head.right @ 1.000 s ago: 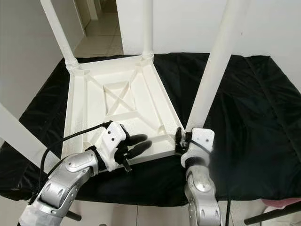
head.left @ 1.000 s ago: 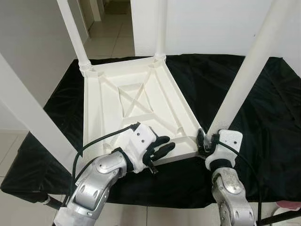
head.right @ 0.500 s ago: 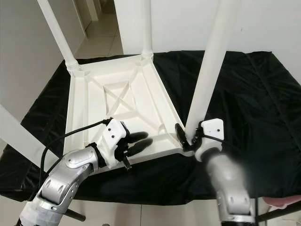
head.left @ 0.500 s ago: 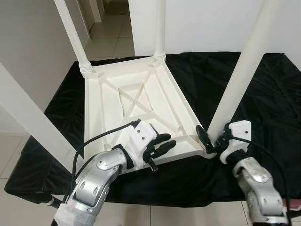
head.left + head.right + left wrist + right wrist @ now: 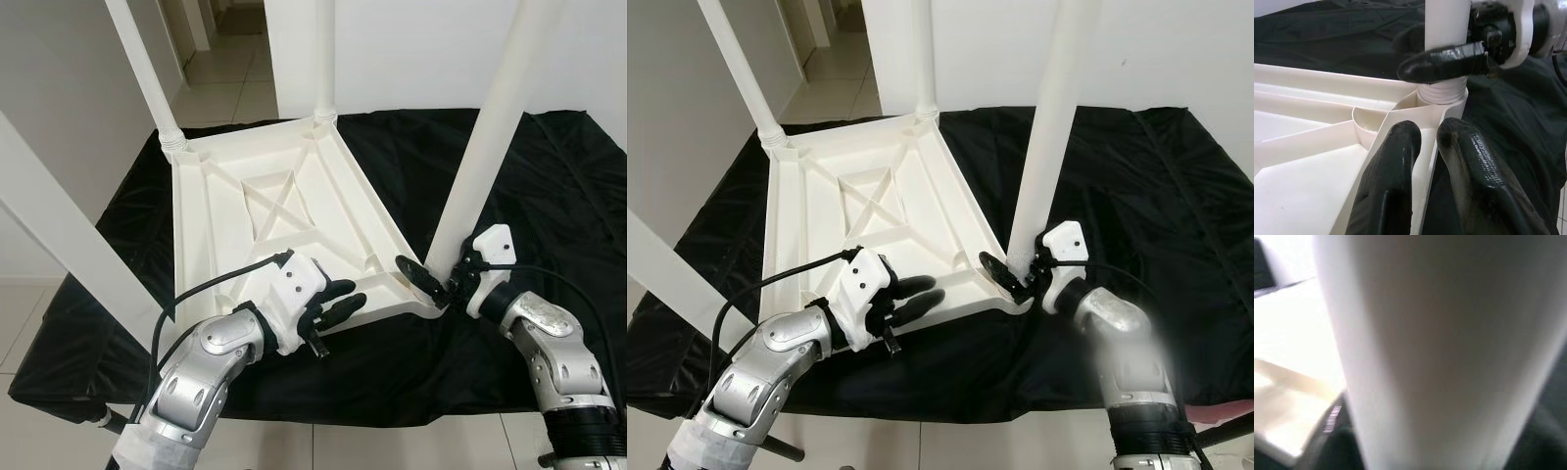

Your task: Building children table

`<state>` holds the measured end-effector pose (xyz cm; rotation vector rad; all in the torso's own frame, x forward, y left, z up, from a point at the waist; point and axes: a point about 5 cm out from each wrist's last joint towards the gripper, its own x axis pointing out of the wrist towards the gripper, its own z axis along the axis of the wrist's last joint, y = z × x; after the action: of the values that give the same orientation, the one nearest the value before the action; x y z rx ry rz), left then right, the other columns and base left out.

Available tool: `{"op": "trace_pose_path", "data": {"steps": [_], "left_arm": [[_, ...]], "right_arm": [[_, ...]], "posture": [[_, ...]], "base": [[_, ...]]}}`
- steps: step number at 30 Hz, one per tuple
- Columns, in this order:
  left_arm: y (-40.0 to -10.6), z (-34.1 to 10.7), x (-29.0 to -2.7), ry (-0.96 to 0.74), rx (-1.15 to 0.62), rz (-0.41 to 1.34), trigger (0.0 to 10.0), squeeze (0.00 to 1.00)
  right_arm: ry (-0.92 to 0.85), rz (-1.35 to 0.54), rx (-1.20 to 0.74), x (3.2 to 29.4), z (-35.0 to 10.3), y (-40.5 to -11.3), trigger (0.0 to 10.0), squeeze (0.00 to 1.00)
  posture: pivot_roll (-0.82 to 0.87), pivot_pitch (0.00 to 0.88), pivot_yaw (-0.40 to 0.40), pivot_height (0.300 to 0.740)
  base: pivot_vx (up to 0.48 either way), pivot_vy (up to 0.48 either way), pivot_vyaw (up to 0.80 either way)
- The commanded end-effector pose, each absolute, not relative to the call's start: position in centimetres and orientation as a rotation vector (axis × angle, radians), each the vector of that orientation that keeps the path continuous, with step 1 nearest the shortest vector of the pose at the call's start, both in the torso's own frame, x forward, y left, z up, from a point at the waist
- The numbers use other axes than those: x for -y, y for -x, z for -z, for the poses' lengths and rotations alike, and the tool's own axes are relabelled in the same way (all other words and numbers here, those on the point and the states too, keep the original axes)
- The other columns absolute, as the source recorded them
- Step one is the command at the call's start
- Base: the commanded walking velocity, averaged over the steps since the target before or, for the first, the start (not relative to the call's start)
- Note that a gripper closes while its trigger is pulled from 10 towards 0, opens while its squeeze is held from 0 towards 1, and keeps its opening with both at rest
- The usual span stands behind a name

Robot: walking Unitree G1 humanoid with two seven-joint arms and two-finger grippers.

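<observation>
Table (image 5: 284, 211), white and plastic, lies upside down on a black cloth (image 5: 549, 196), and its 4 legs stick up. The left gripper (image 5: 338, 304) rests on the near edge of the table. Its 2 black fingers (image 5: 1396, 166) sit close together, 1 on each side of the thin rim, near the corner. The right gripper (image 5: 431, 284) is at the near right leg (image 5: 485, 147), low down where the leg meets the corner. Its fingers are around the bottom of the leg, holding it. In the right wrist view the white leg is very close and blurry.
</observation>
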<state>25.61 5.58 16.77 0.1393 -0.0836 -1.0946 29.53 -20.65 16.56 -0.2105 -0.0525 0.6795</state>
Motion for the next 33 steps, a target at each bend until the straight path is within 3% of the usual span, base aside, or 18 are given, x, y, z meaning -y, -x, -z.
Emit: {"op": "trace_pose_path", "data": {"steps": [1, 6, 7, 8, 9, 17, 19, 27, 30, 33], "left_arm": [[-25.6, -16.6, -5.9, -0.136, 0.069, 1.058, 10.0, 0.00], [-25.4, -16.4, -5.8, -0.134, 0.065, 1.056, 10.0, 0.00], [-25.4, -16.4, -5.7, -0.133, 0.065, 1.056, 10.0, 0.00], [-25.4, -16.4, -5.7, -0.132, 0.065, 1.057, 10.0, 0.00], [-25.4, -16.4, -5.7, -0.132, 0.065, 1.058, 10.0, 0.00], [-25.1, -16.1, -5.8, -0.131, 0.056, 1.061, 10.0, 0.00], [-24.9, -16.0, -5.7, -0.128, 0.052, 1.066, 10.0, 0.00], [-24.9, -15.8, -5.7, -0.128, 0.048, 1.073, 10.0, 0.00], [-25.1, -15.9, -5.8, -0.141, 0.051, 1.072, 10.0, 0.00], [-25.3, -16.0, -5.8, -0.142, 0.056, 1.068, 10.0, 0.00]], "right_arm": [[0.220, -0.723, 0.035, 20.3, -16.1, -29.5, 0.0, 0.00], [0.192, -0.719, 0.031, 20.6, -15.9, -29.2, 0.0, 0.00], [0.186, -0.720, 0.031, 20.6, -15.9, -29.1, 0.9, 0.00], [0.183, -0.721, 0.031, 20.7, -15.8, -29.0, 0.9, 0.00], [0.171, -0.688, 0.032, 20.8, -15.7, -28.9, 10.0, 0.00], [0.140, -0.469, 0.020, 20.4, -15.0, -28.1, 10.0, 0.00], [0.099, -0.318, 0.016, 19.6, -14.4, -27.5, 10.0, 0.00], [0.054, -0.150, -0.010, 18.0, -13.7, -26.5, 10.0, 0.00], [-0.010, 0.054, -0.046, 15.8, -12.7, -25.7, 10.0, 0.00], [-0.069, 0.159, -0.067, 15.3, -12.2, -25.6, 10.0, 0.00]], "posture": [[-0.08, 0.072, 0.094, 0.740], [-0.08, 0.080, 0.089, 0.740], [-0.08, 0.082, 0.088, 0.740], [-0.08, 0.082, 0.088, 0.740], [-0.08, 0.084, 0.087, 0.740], [-0.09, 0.076, 0.076, 0.740], [-0.09, 0.070, 0.075, 0.740], [-0.09, 0.061, 0.071, 0.740], [-0.09, 0.051, 0.074, 0.740], [-0.08, 0.050, 0.075, 0.740]], "base": [[0.000, 0.000, 0.00], [0.000, 0.000, 0.00], [0.000, 0.000, 0.00], [0.000, 0.000, 0.00], [0.000, 0.000, 0.00], [0.000, 0.000, 0.00], [0.000, 0.000, 0.00], [0.000, 0.000, 0.00], [0.000, 0.000, 0.00], [0.000, 0.000, 0.00]]}}
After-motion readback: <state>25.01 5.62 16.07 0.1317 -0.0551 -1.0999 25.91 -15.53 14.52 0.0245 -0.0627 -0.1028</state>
